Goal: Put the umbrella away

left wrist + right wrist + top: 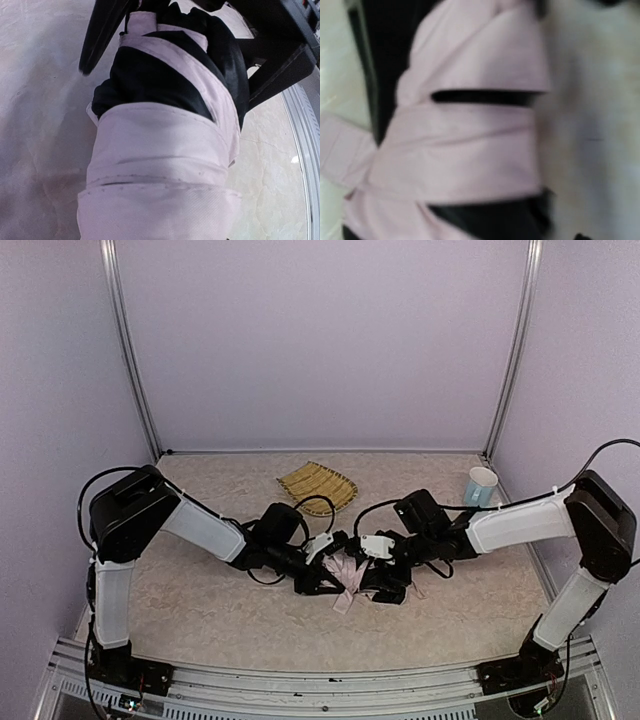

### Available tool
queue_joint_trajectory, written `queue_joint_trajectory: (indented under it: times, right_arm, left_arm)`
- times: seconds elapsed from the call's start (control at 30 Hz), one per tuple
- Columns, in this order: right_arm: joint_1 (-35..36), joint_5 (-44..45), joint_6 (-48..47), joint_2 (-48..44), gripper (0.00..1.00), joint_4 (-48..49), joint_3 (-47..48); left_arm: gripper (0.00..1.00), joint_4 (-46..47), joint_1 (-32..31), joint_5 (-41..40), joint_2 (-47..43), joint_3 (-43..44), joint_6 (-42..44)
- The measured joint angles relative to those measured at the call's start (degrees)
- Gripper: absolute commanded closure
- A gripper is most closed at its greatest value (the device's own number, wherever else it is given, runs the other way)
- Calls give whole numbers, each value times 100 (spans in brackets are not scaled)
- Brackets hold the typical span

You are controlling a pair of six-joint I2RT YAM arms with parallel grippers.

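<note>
Umbrella (160, 165): collapsed pink-and-black bundle with its strap trailing. It lies on the table (200, 610), near centre, between both arms.
Left gripper (165, 85): fingers clamped on the bundle.
Right gripper (385, 578): at the bundle's right end; open, not gripping.
Bamboo tray (318, 485): far.
Blue cup (481, 485): far right.
Status: folded, apparently not yet fastened or stowed.
</note>
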Motion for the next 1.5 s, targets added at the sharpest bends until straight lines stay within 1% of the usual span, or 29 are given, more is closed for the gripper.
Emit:
queue_joint_trajectory:
  times: [0.13, 0.2, 0.23, 0.3, 0.37, 0.43, 0.5, 0.6, 0.67, 0.73, 0.87, 0.97, 1.1, 1.13, 1.17, 1.2, 1.4, 1.5]
  right_arm:
    - [-7, 437, 232, -525, 11, 116, -33]
    - [-22, 640, 448, -951, 12, 208, -125]
    - [-28, 721, 629, -1178, 15, 260, -164]
    - [-31, 804, 1093, -1556, 25, 356, -216]
    - [-31, 787, 1915, -1818, 36, 518, -286]
    - [-28, 575, 2876, -1882, 46, 761, -459]
    - [0, 400, 3609, -1803, 50, 929, -684]
    - [42, 76, 4605, -1475, 53, 1126, -1047]
    - [50, -9, 4959, -1222, 54, 1154, -1134]
    - [50, -74, 5300, -973, 53, 1283, -1178]
    - [50, -225, 5696, -415, 49, 1674, -1117]
    - [50, -254, 5825, 70, 49, 1801, -1001]
    - [50, -382, 5886, 446, 50, 2087, -872]
    - [50, -413, 5904, 481, 52, 2144, -861]
    - [50, -474, 5914, 546, 58, 2251, -848]
    - [46, -522, 5914, 603, 63, 2345, -837]
    - [46, -1067, 6035, 990, 79, 2688, -684]
    - [52, -1322, 6094, 1056, 93, 2741, -684]
  left_arm:
    - [100, 304, 66, -109, 0, -98, -433]
    - [100, 365, 70, -203, 0, -101, -610]
    - [100, 378, 70, -236, 2, -101, -680]
    - [100, 411, 72, -304, 2, -101, -820]
    - [100, 459, 72, -350, 11, -101, -977]
    - [100, 494, 81, -361, 33, -90, -1106]
    - [100, 503, 90, -361, 76, -33, -1198]
    - [100, 555, 109, -356, 179, 85, -1300]
    - [100, 592, 114, -343, 203, 103, -1333]
    - [100, 595, 120, -326, 210, 111, -1355]
    - [100, 560, 131, -289, 247, 173, -1360]
    - [100, 557, 136, -291, 278, 219, -1370]
    - [100, 557, 151, -295, 286, 236, -1399]
    - [100, 555, 164, -297, 289, 240, -1397]
    - [100, 557, 184, -295, 291, 243, -1399]
    - [100, 557, 195, -295, 293, 245, -1397]
    - [100, 557, 210, -284, 306, 254, -1397]
    - [100, 560, 212, -256, 332, 284, -1397]
